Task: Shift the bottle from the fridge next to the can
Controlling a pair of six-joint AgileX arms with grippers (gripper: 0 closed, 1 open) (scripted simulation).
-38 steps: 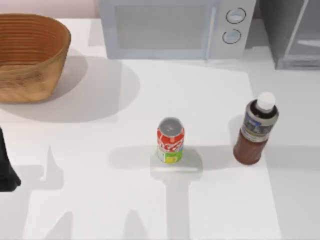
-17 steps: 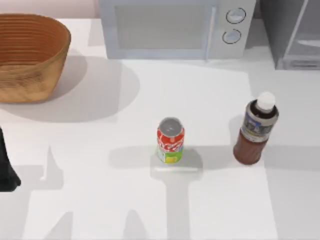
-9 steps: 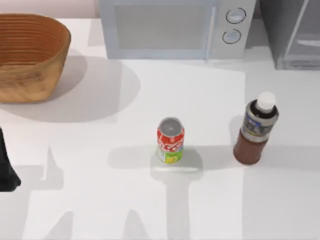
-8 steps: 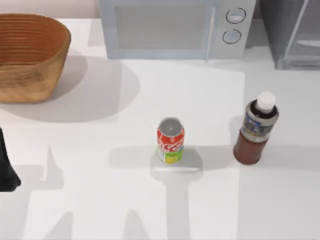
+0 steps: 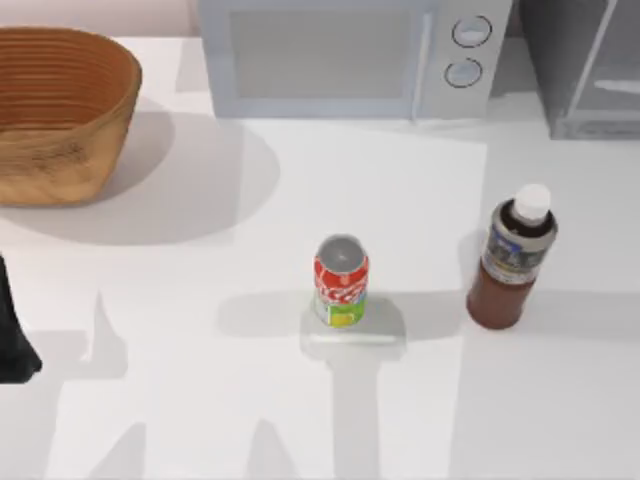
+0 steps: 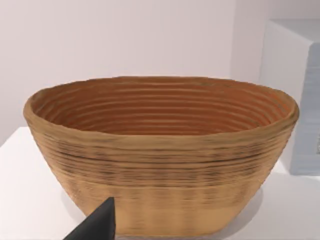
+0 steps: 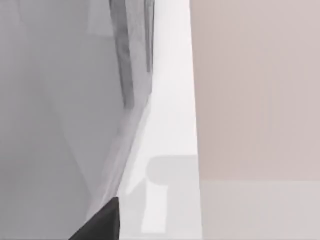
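Observation:
The bottle (image 5: 510,260), reddish-brown with a white cap and a grey-blue label, stands upright on the white table at the right. It is outside the fridge (image 5: 585,60), which is at the back right corner. The short red can (image 5: 341,282) stands upright in the middle of the table, about one can's height to the left of the bottle. My left arm (image 5: 12,335) is parked at the table's left edge, far from both. A dark part of my left gripper (image 6: 97,226) shows before the basket. A dark part of my right gripper (image 7: 100,222) shows beside the grey fridge (image 7: 60,100).
A white microwave (image 5: 340,55) with two round knobs stands at the back, left of the fridge. A woven brown basket (image 5: 55,110) sits at the back left and looms close in the left wrist view (image 6: 160,155). Open tabletop lies between the can and the bottle.
The bottle and the can have not moved. A shadow on the table's right part has spread leftward. The left arm has stayed put.

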